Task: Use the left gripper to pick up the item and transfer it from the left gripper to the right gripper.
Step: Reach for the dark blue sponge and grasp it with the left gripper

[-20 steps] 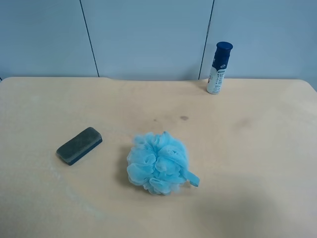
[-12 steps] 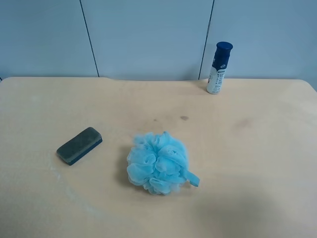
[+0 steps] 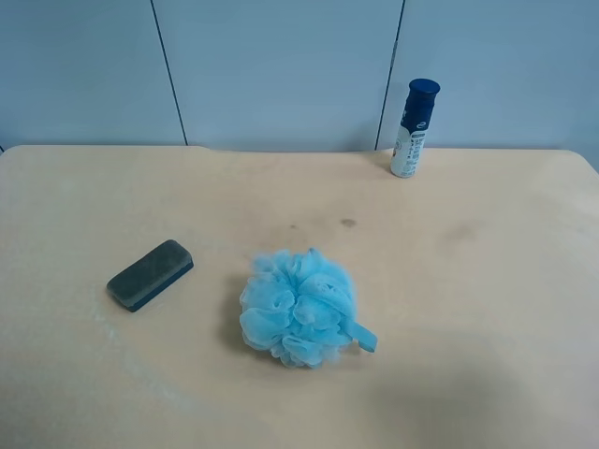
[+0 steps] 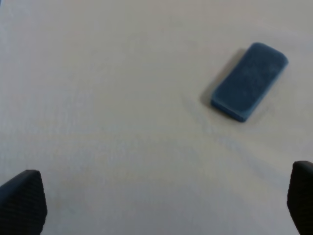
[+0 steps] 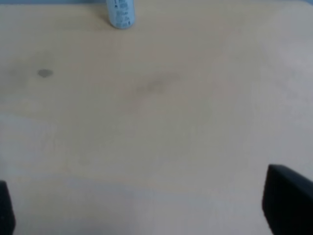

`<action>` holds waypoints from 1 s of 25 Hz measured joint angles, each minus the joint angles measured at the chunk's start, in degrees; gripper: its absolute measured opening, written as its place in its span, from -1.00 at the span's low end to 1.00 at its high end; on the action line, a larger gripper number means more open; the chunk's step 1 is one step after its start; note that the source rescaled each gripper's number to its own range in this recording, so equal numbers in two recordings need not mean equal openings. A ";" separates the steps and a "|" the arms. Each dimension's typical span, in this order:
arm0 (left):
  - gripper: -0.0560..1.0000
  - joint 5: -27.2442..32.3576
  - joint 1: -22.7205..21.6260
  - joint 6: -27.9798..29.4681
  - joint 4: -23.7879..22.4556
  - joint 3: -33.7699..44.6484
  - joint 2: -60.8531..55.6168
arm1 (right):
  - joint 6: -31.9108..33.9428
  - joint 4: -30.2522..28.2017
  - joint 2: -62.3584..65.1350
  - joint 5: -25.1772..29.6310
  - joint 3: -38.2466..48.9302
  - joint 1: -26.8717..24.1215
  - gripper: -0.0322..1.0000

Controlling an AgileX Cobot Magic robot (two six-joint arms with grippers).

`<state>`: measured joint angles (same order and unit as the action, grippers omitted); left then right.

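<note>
Pale blue wall panels backed a light wooden table, and the item lay flat on it at the middle left of the exterior high frame, felt side up, its long axis running diagonally. It sat well apart from the bath puff at centre and the bottle at upper right.

The left gripper hung above bare table with its jaws spread wide, the item ahead of it and off to one side, untouched. The right gripper was likewise spread and held nothing.

The item looked light and fairly stiff, with a soft felt top that should give grip rather than slip; nothing about it seemed fragile. Its blue base was blurred in the left wrist view, so its hardness was hard to judge. The best hold was probably across the short width at one end, leaving the other end free for the right gripper.
</note>
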<state>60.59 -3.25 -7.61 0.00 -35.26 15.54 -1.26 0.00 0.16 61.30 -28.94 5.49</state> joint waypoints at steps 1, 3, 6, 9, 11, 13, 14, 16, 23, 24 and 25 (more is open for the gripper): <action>1.00 0.00 0.00 -1.48 0.00 -1.38 3.78 | 0.00 0.00 0.00 0.00 0.00 0.00 1.00; 1.00 -0.12 0.00 -4.04 1.11 -4.46 10.86 | 0.00 0.00 0.00 0.00 0.00 0.00 1.00; 1.00 -1.61 2.13 -6.38 2.30 -7.87 21.18 | 0.00 0.00 0.00 0.00 0.00 0.00 1.00; 1.00 -4.31 5.99 -8.29 2.46 -9.86 30.67 | 0.00 0.00 0.00 0.00 0.00 0.00 1.00; 1.00 -6.27 8.56 -9.46 2.10 -10.83 37.22 | 0.00 0.00 0.00 0.00 0.00 0.00 1.00; 1.00 -8.56 11.12 -10.20 1.01 -11.54 43.08 | 0.00 0.00 0.00 0.00 0.00 0.00 1.00; 1.00 -9.56 12.46 -10.40 0.00 -11.90 46.18 | 0.00 0.00 0.00 0.00 0.00 0.00 1.00; 1.00 -12.46 14.87 -10.45 -1.65 -12.07 51.56 | 0.00 0.00 0.00 0.00 0.00 0.00 1.00; 1.00 -18.81 17.56 -10.48 -4.56 -12.12 66.18 | 0.00 0.00 0.00 0.00 0.00 0.00 1.00; 1.00 -19.81 17.58 -10.52 -4.70 -12.12 67.90 | 0.00 0.00 0.00 0.00 0.00 0.00 1.00; 1.00 -20.63 17.58 -10.52 -4.86 -12.18 69.82 | 0.00 0.00 0.00 0.00 0.00 0.00 1.00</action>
<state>39.96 14.32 -18.13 -4.86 -47.44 85.36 -1.26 0.00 0.16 61.30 -28.94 5.49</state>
